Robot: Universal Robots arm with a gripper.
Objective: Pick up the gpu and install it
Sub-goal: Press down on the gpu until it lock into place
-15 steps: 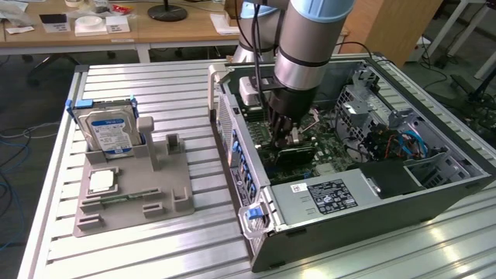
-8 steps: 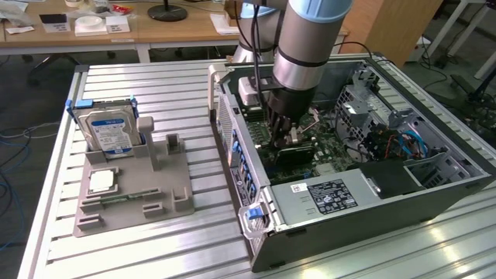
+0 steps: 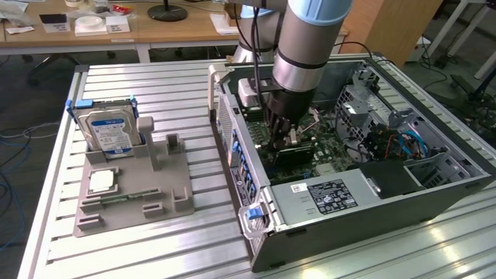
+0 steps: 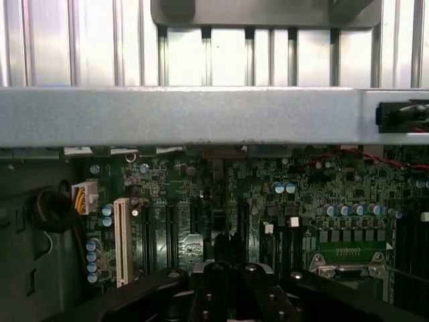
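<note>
The gripper (image 3: 285, 135) hangs inside the open computer case (image 3: 434, 192), with the gpu (image 3: 294, 156) directly beneath its fingertips, standing on edge on the motherboard (image 4: 268, 201). Toward the exterior view's right of the gripper, still inside the case, lie the drive cage (image 3: 368, 104) and a bundle of cables (image 3: 407, 145). Nearer the camera than the gripper sits the power supply (image 3: 326, 197) (at the case's near end). Outside the case, well apart toward the exterior view's left, a holder tray (image 3: 166, 192) rests on the table (image 3: 155, 93); a hard drive (image 3: 108, 132) stands upright in its far end, and a CPU chip (image 3: 102, 181) lies flat just in front of that drive.
</note>
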